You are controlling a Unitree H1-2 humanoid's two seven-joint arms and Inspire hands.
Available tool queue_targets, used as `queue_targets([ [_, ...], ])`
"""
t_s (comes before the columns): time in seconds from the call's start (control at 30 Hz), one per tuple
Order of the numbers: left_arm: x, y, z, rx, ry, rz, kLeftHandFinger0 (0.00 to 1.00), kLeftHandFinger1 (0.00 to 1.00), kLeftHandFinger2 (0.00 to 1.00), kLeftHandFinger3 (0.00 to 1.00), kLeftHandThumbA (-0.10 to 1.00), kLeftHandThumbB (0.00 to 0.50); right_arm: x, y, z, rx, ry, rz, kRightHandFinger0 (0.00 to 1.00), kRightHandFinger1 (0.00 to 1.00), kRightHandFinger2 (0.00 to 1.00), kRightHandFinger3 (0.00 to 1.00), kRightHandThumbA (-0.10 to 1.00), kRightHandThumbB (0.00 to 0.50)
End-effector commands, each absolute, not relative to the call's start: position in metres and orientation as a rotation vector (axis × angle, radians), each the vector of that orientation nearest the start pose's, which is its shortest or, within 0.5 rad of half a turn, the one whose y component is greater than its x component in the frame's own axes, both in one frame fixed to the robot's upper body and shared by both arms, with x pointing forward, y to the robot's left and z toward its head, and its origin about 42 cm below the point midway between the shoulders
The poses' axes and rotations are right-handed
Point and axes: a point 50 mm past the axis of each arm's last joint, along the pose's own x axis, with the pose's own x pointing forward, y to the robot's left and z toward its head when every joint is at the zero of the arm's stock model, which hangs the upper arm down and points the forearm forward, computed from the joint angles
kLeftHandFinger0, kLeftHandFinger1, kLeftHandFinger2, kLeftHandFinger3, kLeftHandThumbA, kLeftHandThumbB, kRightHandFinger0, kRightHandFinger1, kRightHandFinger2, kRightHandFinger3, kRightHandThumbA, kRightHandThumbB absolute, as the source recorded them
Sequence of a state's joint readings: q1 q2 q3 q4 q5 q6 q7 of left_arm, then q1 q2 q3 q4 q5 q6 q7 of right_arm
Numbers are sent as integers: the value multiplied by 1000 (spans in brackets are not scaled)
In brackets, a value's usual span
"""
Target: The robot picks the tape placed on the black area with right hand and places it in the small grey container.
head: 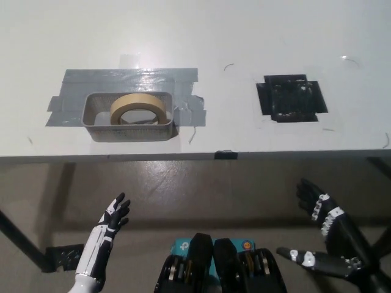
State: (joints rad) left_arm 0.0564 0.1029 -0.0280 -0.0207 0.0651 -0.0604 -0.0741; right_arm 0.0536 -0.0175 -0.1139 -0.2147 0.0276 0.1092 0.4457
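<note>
White table seen from above. Masking tape roll lodged in small grey container; black area bare. Right hand and left hand held below table edge, fingers spread, nothing held.

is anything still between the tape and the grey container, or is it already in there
Nothing stands between them: the tape already lies inside the small grey container. The black area is bare. Both the right hand and left hand hang open below the table edge.
</note>
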Motion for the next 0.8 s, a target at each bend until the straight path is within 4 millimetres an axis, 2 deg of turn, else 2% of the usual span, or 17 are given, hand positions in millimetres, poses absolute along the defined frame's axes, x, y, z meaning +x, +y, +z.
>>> queue_targets([
  [0.0, 270, 244, 99, 156, -72, -95, 1000, 1000, 1000, 1000, 994, 104, 272, -222, 129, -27, -188, 247, 1000, 1000, 1000, 1000, 1000, 129],
  [0.1, 271, 244, 100, 152, -72, -90, 1000, 1000, 1000, 1000, 995, 108, 277, -221, 128, -38, -192, 244, 1000, 1000, 1000, 1000, 1000, 115],
  [0.23, 271, 244, 98, 153, -69, -88, 1000, 1000, 1000, 1000, 1000, 117, 285, -218, 133, -55, -211, 244, 1000, 1000, 1000, 1000, 1000, 141],
  [0.37, 266, 245, 97, 150, -65, -84, 1000, 1000, 1000, 1000, 1000, 102, 288, -211, 134, -57, -216, 259, 1000, 1000, 1000, 1000, 1000, 125],
  [0.47, 267, 248, 97, 151, -73, -78, 1000, 1000, 1000, 1000, 990, 105, 290, -209, 125, -74, -198, 267, 1000, 1000, 1000, 1000, 984, 104],
  [0.53, 266, 248, 97, 155, -68, -72, 1000, 1000, 1000, 1000, 989, 118, 289, -212, 117, -87, -175, 268, 1000, 1000, 1000, 1000, 985, 133],
  [0.77, 266, 249, 98, 164, -63, -80, 1000, 1000, 1000, 1000, 987, 108, 286, -215, 108, -108, -155, 261, 1000, 1000, 1000, 1000, 992, 134],
])
